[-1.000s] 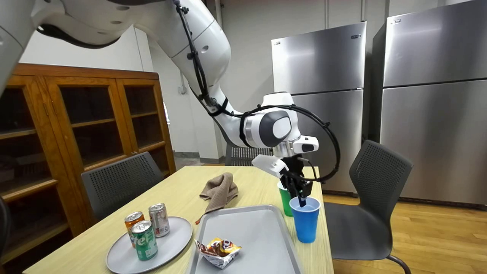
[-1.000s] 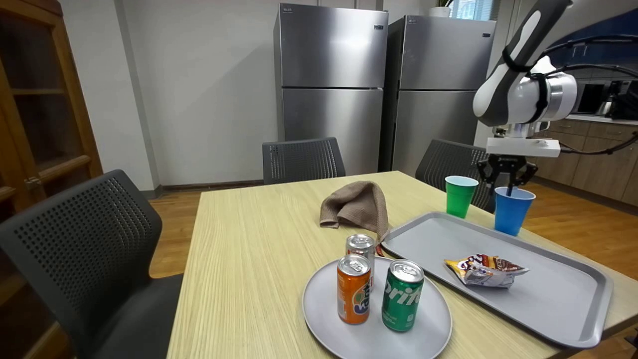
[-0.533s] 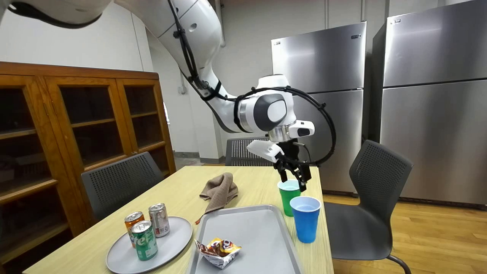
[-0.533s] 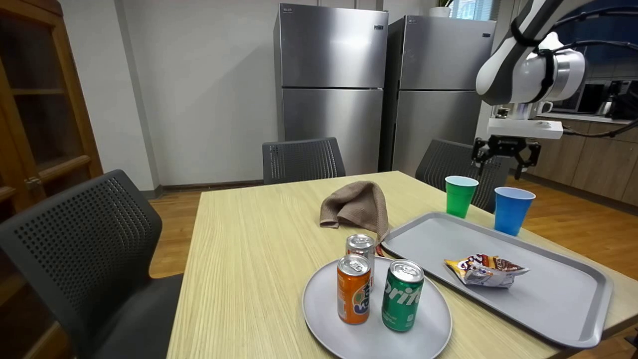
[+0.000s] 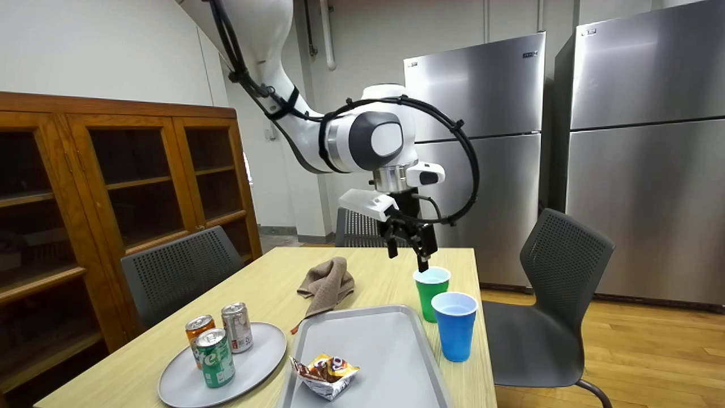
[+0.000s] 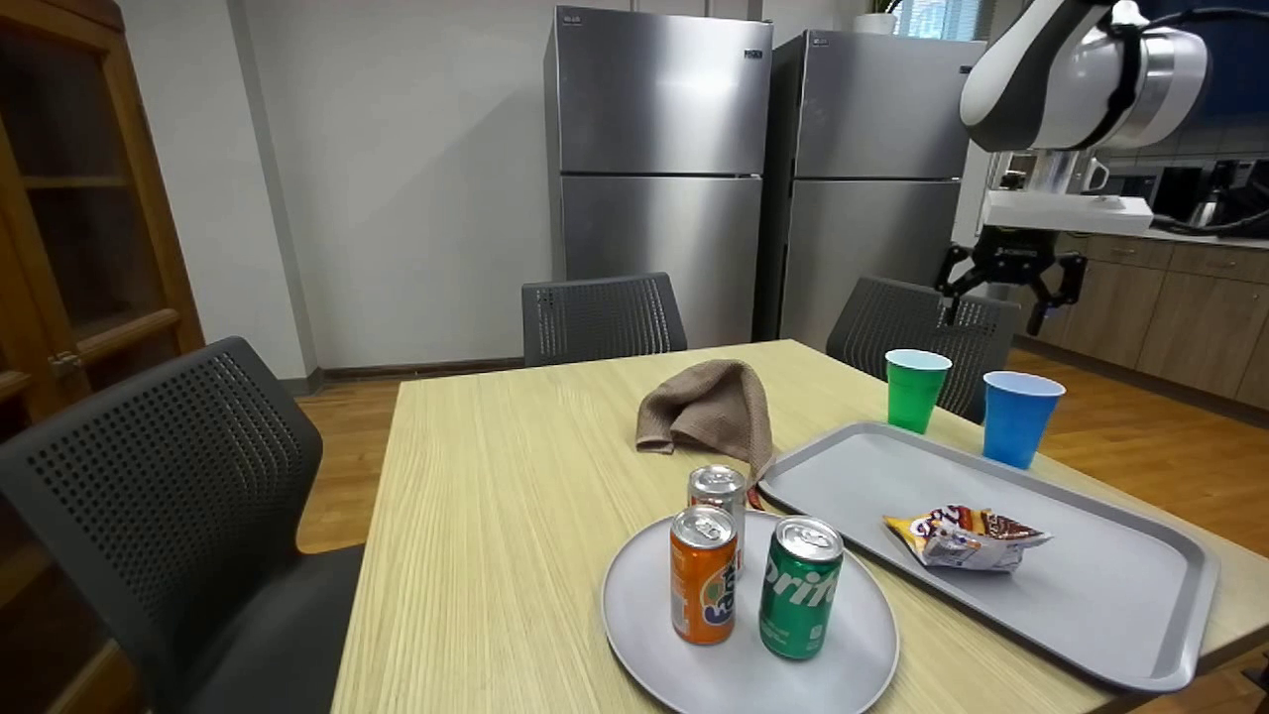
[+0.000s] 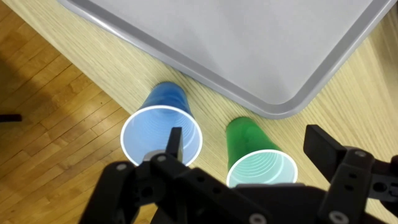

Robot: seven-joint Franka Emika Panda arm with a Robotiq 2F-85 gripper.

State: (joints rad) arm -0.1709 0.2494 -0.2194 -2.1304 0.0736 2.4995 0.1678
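My gripper (image 5: 408, 259) hangs above the table with its jaws spread wide and nothing between them. A green cup (image 7: 245, 140) stands below, showing in the gap between the fingers in the wrist view. Beside it a blue cup (image 7: 168, 96) stands upright, its mouth partly covered by one of the fingers (image 7: 175, 141). In an exterior view the blue cup (image 6: 1019, 421) and green cup (image 6: 914, 397) both sit along the table edge, apart from the gripper (image 6: 992, 320), which is higher than their rims. Both cups look to have nothing in them.
A grey tray (image 6: 1091, 605) with a snack bag (image 6: 967, 538) lies beside the cups. A round plate (image 6: 714, 679) carries an orange can (image 6: 703, 580), a green can (image 6: 801, 590) and a silver can (image 6: 718, 486). A brown cloth (image 5: 328, 283) lies crumpled behind the tray. Chairs surround the table.
A second ago the fingertips were at the blue cup's rim, closer together. The jaws have since spread, and the arm has risen away from the cup. The blue cup stays standing.
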